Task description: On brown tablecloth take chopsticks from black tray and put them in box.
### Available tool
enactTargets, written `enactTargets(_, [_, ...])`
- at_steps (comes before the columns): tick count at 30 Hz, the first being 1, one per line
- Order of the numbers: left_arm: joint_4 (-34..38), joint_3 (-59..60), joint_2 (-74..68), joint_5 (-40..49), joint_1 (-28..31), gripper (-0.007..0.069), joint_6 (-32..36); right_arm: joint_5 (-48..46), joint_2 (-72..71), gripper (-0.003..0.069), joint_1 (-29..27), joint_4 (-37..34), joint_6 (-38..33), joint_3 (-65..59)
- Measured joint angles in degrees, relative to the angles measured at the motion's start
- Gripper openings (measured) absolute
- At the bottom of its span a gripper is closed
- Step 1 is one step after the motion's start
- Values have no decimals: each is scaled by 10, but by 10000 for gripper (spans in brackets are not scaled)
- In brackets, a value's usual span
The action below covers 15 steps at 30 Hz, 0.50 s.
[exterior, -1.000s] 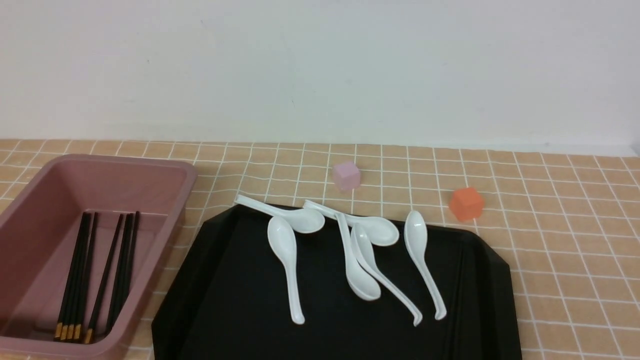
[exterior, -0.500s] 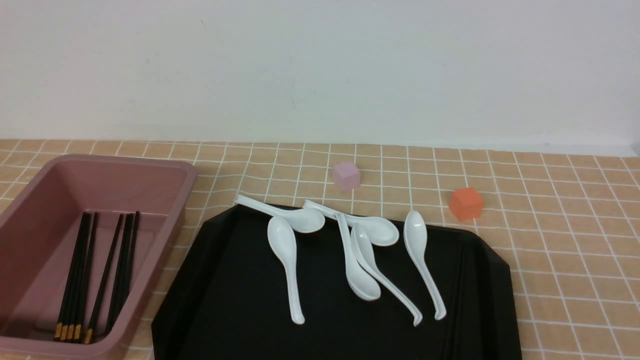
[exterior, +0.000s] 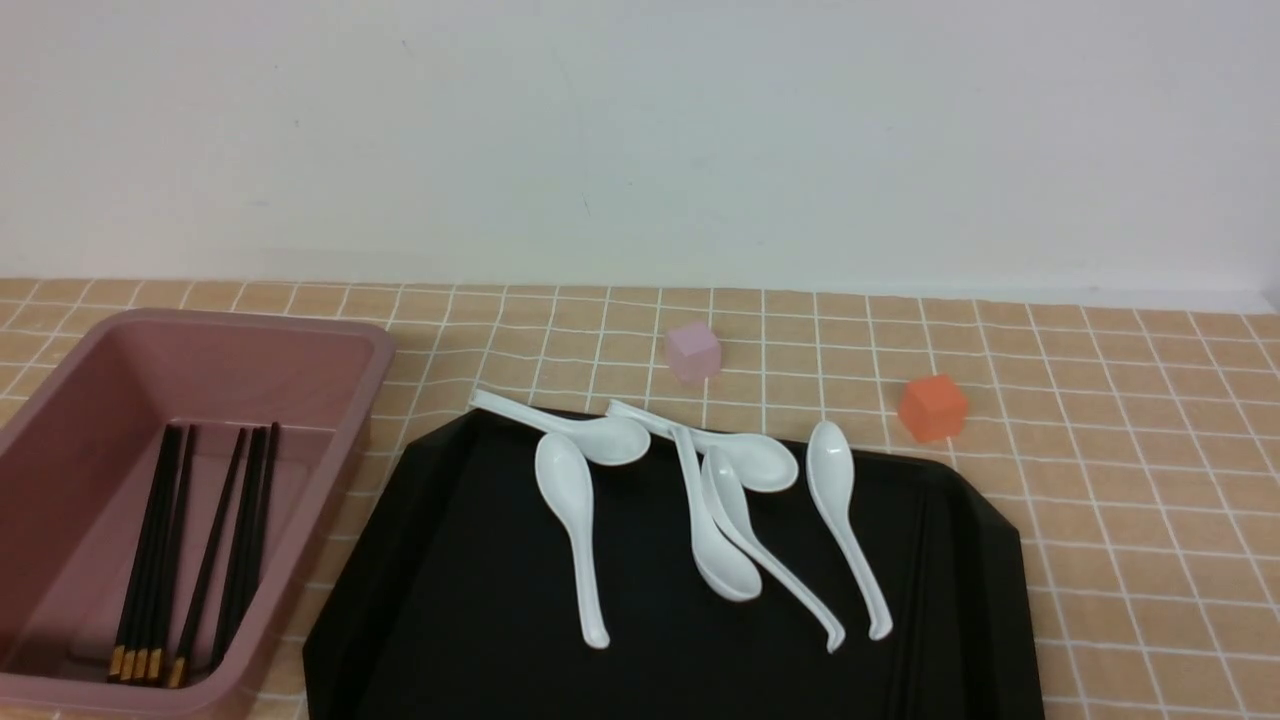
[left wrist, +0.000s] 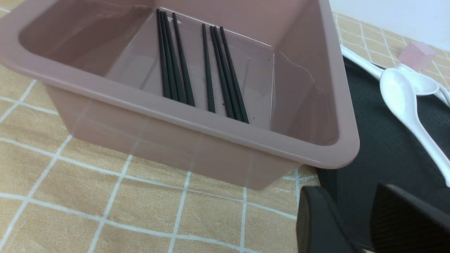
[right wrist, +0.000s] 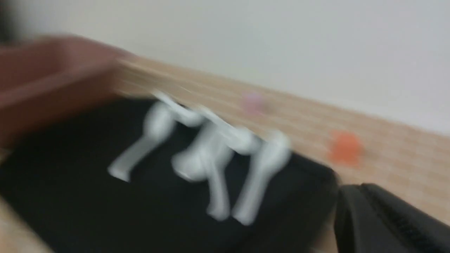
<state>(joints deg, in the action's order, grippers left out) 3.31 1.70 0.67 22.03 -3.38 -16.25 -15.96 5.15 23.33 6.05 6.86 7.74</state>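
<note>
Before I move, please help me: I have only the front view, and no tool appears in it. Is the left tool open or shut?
Observer: The left wrist view shows the left tool open, with a gap between its fingertips and nothing gripped there.
Operator: Thank you. And the right tool, in which state is it, please?
Observer: In the right wrist view, the right tool looks shut, its two fingertips close together, though the picture is blurred.
Operator: One more thing, please. My picture cuts the near side of the box. Does that side stand on the cloth?
Observer: Yes, in the left wrist view the near outer wall of the box goes down to the brown tablecloth.
</note>
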Motion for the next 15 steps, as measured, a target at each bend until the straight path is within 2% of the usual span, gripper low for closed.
enactTargets(5, [0, 0, 0, 0, 0, 238, 0, 0, -40, 30, -127, -8, -2, -68])
enactTargets(9, [0, 0, 0, 0, 0, 238, 0, -11, -56, 33, -203, -16, -2, -91])
enactTargets(12, [0, 0, 0, 0, 0, 238, 0, -30, -57, 33, -241, -20, -2, -91])
enactTargets(15, [0, 0, 0, 0, 0, 239, 0, -44, -57, 33, -255, -20, -2, -90])
